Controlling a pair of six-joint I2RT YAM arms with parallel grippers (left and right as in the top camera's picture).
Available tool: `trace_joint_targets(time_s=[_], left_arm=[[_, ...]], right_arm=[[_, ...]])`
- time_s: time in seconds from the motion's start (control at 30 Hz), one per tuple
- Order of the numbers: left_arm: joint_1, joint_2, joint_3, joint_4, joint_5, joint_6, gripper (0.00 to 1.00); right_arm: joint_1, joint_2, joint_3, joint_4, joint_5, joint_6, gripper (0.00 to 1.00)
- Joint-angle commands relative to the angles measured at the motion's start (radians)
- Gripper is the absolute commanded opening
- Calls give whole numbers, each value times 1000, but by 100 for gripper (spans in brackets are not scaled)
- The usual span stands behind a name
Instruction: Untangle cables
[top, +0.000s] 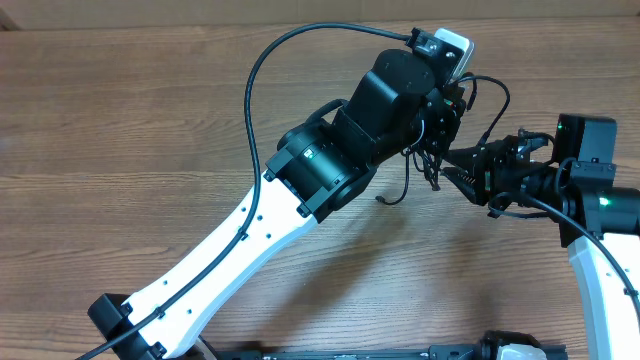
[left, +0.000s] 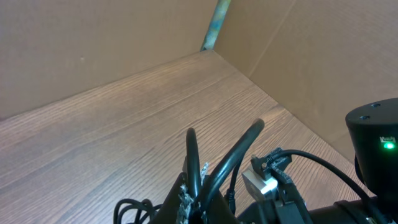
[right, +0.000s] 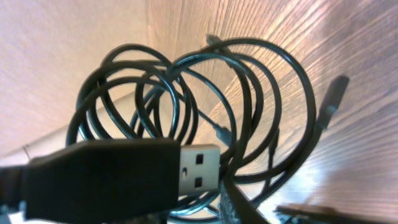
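Scene at the wooden table (top: 120, 120), read from left to right. The left arm (top: 250, 230) reaches from the near left corner up to the middle of the table. Its left gripper (left: 193, 199) is closed tight on the cables (right: 180, 106). In the left wrist view two black ends stick up out of the closed jaws, and more cord bunches just to the left of them. The cables hang between the two arms, off the table or barely touching it. Seen from the right wrist they form one coil of many overlapping loops, with a USB plug (right: 199, 168) lying across its near side. The right gripper (top: 447, 165) points left at the bundle, right up against it. Its jaws are parted a little; from here I cannot tell whether they hold a strand. The right arm (top: 600, 270) rises from the near right.

Progress, as a judgement: little is done. No cord lies apart on the table, the loops cross one another throughout, and every cable has yet to be drawn free and laid out.
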Motion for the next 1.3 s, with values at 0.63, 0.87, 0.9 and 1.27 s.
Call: trace_joint_targets(time_s=[0.63, 0.87, 0.9, 1.27], left_arm=[[90, -49, 13, 36, 152, 21, 4], [89, -49, 13, 106, 219, 21, 4], [89, -49, 13, 107, 225, 21, 4], [87, -48, 13, 106, 235, -11, 4]], right_arm=[[6, -10, 19, 14, 97, 42, 40], [6, -3, 19, 14, 45, 43, 40], [6, -3, 19, 14, 36, 43, 40], [6, -2, 19, 4, -29, 46, 12]])
